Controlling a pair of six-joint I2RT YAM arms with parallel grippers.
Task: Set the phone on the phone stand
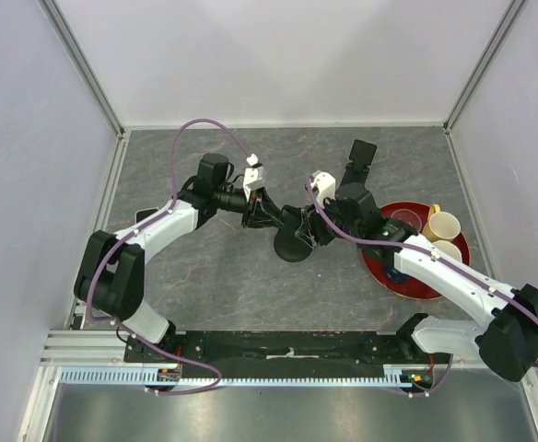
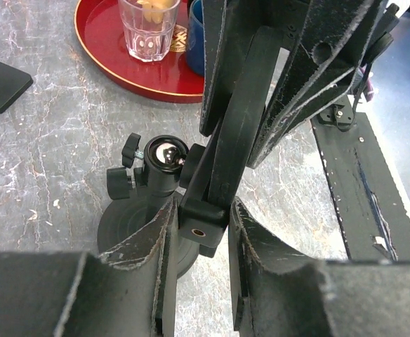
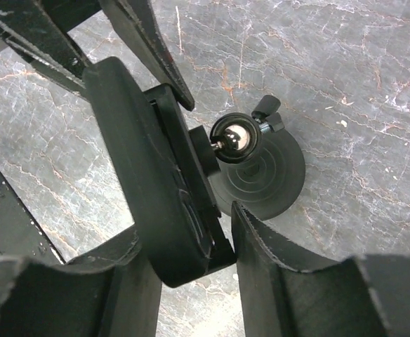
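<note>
Grey marble-pattern tabletop (image 1: 204, 285), white walls (image 1: 278, 55) on three sides. Round red tray (image 1: 372, 272) carrying cups (image 1: 442, 226) sits on my right. Mid-table is the black phone stand with round base (image 1: 292, 247). Its chrome ball joint (image 2: 164, 152) carries a flat black cradle plate (image 2: 240, 119), turned edge-up. The black slab phone (image 1: 362, 155) lies flat on the left, by my left arm, well apart from the stand and in neither hand. Looks like I'm setting the cradle, not placing yet.

Risks:
- Both hands are on one rigid plate. If they squeeze or pull out of step, the ball joint could swivel the wrong way.
- The same mismatch could tip the base or skate it toward the tray.
- Fingers of the two hands are packed close round the plate, so a small twist could knock them together.
- My right arm (image 1: 444, 272) hangs over the tray, so a low elbow could clip a cup.

Pose: both arms reach inward and meet over the stand. My left arm (image 1: 158, 226) comes in from the left, the right one across the tray. My left gripper (image 2: 202, 210) straddles the plate's lower block, jaws narrow. My right gripper (image 3: 187, 232) straddles the same plate farther along, jaws narrow too. Whether the pads actually bite I cannot tell, since the contact lines are in shadow.
</note>
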